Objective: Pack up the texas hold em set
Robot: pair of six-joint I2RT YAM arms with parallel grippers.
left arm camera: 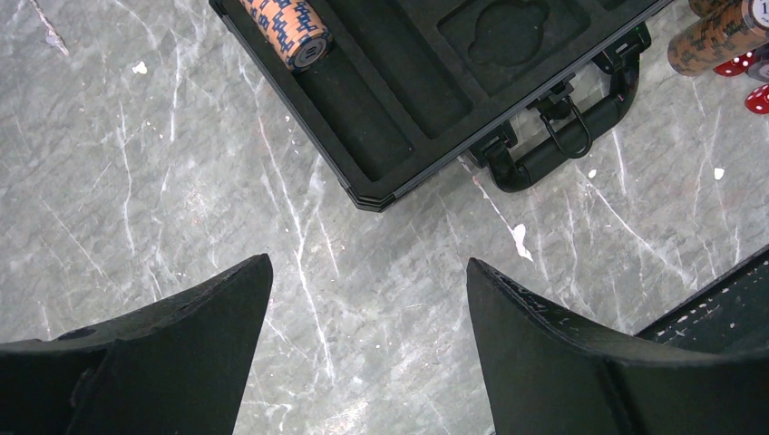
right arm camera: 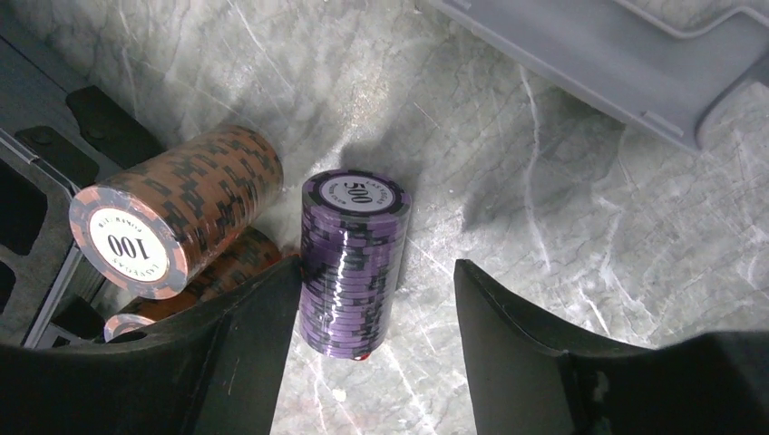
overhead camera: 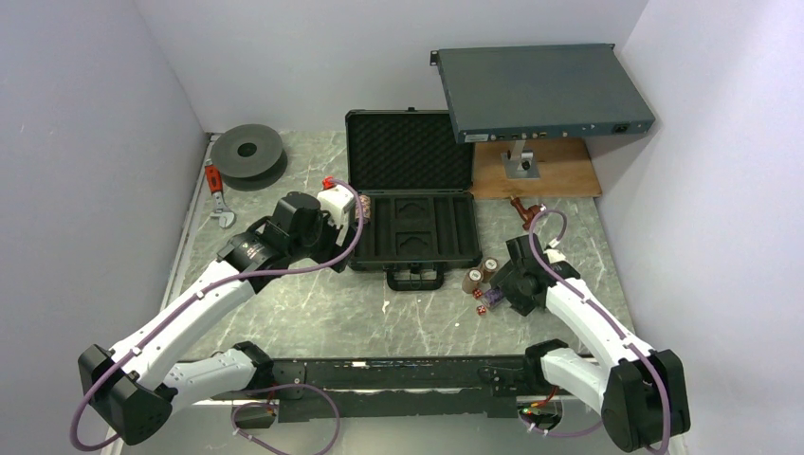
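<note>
Purple next, by the look of it: hanging the right jaws wide open and empty over the purple stack (right arm camera: 354, 258) lying on its side, near the open case (overhead camera: 412, 232), ready for pinching. Holding the left jaws spread and empty over the counter (left arm camera: 136, 181).

Table (overhead camera: 313, 318): grey marbled top with scattered white flecks. An open black briefcase (overhead camera: 410, 204) lies at the centre, its handle toward the near edge. Just right of the handle, close together, are brown chip stacks (overhead camera: 482, 275), one purple chip stack (right arm camera: 352, 258) and red dice (overhead camera: 484, 307). In the far left corner is a dark round spool (overhead camera: 248, 152), with a red-handled tool (overhead camera: 218, 192) near it. At the far right lies a wooden board (overhead camera: 536, 172).
</note>
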